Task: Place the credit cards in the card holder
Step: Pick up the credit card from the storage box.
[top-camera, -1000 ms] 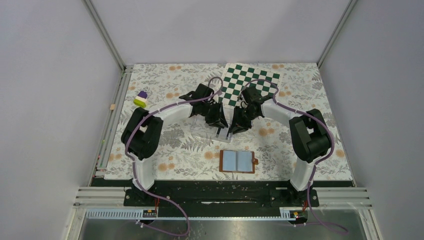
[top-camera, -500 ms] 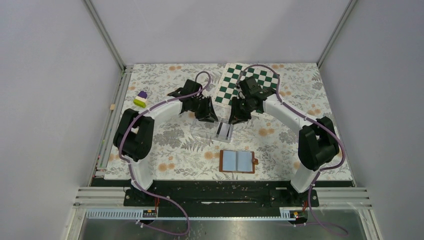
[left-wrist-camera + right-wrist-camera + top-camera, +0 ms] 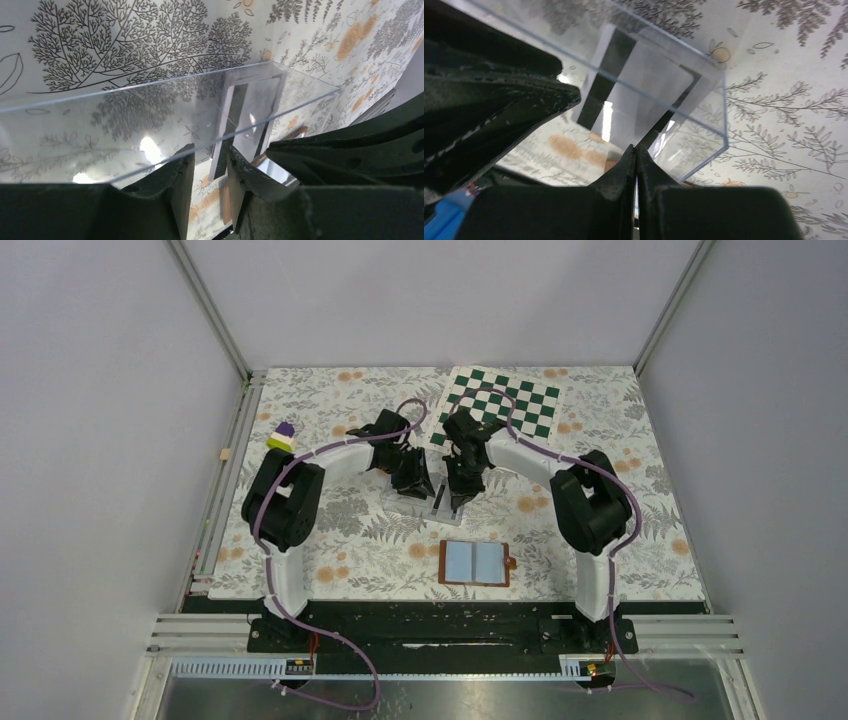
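The credit cards (image 3: 441,501) stand inside a clear plastic case (image 3: 404,496) at mid-table. Seen through the case, they are whitish with a black stripe in the left wrist view (image 3: 248,111) and the right wrist view (image 3: 644,95). My left gripper (image 3: 415,482) is open, and its jaws (image 3: 207,152) are at the case's (image 3: 125,125) near edge. My right gripper (image 3: 461,487) is shut (image 3: 636,148), with a thin pale card edge between its pads, at the case's (image 3: 706,120) corner. The card holder (image 3: 475,563) lies open nearer the bases, with its blue-grey pockets facing up.
A green-and-white checkerboard (image 3: 503,404) lies at the back, right behind the right arm. A small purple, white and green block (image 3: 282,438) sits at the far left. A tan bit (image 3: 226,454) lies on the left rail. Grey walls enclose the table.
Both grippers lifted back from the case, then came down onto it again. The right arm swung left and closed in on the cards. The wallet has not moved.
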Robot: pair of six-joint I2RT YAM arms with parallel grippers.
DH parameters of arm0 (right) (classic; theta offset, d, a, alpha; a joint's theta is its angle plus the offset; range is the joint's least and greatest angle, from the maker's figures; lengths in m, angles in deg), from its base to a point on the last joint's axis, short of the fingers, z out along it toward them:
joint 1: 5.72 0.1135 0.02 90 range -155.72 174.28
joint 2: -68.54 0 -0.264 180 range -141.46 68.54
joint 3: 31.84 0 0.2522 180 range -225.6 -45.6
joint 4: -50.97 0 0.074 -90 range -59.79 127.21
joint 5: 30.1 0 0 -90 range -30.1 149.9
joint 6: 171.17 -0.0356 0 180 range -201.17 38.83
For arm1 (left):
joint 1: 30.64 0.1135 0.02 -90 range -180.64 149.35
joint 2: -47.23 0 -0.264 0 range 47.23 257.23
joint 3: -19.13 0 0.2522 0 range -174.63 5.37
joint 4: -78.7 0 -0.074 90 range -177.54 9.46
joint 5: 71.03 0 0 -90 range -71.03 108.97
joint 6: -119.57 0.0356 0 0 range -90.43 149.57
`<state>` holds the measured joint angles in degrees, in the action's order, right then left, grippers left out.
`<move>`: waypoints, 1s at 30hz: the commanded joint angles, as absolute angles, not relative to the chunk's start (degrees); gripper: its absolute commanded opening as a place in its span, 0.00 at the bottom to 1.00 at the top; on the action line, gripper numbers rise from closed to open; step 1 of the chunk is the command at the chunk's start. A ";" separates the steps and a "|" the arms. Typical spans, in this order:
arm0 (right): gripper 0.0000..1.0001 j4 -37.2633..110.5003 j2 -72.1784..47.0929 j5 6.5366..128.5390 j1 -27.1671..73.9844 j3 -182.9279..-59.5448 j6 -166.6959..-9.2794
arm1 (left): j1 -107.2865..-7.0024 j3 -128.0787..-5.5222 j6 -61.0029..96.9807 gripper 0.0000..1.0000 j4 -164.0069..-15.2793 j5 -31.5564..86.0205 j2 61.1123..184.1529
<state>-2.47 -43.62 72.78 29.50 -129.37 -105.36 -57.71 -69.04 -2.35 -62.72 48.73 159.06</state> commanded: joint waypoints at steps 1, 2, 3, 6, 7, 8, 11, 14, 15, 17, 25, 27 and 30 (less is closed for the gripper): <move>0.03 -8.56 -46.74 67.16 31.67 -135.95 -104.87 | -58.27 -70.06 -2.16 0.30 -62.70 48.71 160.51; 0.03 -9.42 -47.54 66.32 32.09 -136.72 -104.71 | -58.44 -70.23 -2.04 0.30 -62.75 48.95 160.73; 0.03 -10.31 -48.19 65.19 32.48 -137.42 -104.54 | -58.54 -70.49 -1.93 0.30 -62.61 49.08 161.16; 0.03 -11.53 -49.72 63.65 33.24 -138.08 -104.09 | -59.15 -71.49 -1.51 0.30 -61.76 49.26 162.18; 0.03 -11.56 -49.92 63.63 33.35 -137.92 -104.05 | -59.27 -71.73 -1.46 0.30 -61.66 49.37 162.42; 0.03 -11.54 -50.13 63.75 33.39 -137.77 -103.98 | -59.41 -71.86 -1.42 0.29 -61.62 49.49 162.61; 0.03 -11.50 -50.55 64.76 33.35 -137.54 -103.85 | -59.59 -72.19 -1.58 0.22 -61.59 49.96 162.71; 0.04 -10.95 -50.62 65.73 33.36 -137.28 -103.84 | -59.82 -71.88 -2.16 0.16 -63.36 52.33 162.37; 0.04 -10.81 -50.72 66.04 33.38 -137.20 -103.85 | -59.82 -71.62 -2.50 0.15 -63.98 53.12 162.14; 0.04 -10.70 -50.81 66.34 33.33 -137.12 -103.93 | -59.80 -71.28 -3.04 0.13 -65.22 54.41 161.57; 0.04 -10.19 -50.83 67.08 33.39 -136.64 -103.93 | -59.93 -71.12 -4.32 0.06 -67.24 56.52 158.04; 0.04 -10.11 -50.86 67.21 33.37 -136.70 -103.94 | -60.21 -71.61 -4.58 0.06 -67.41 57.41 157.68; 0.04 -9.99 -50.82 67.55 33.35 -136.72 -103.93 | -60.56 -72.17 -4.58 0.06 -67.34 58.48 157.81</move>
<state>-10.20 -50.02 67.05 33.22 -136.10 -104.40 -59.44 -70.57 -3.49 -63.64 53.80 160.92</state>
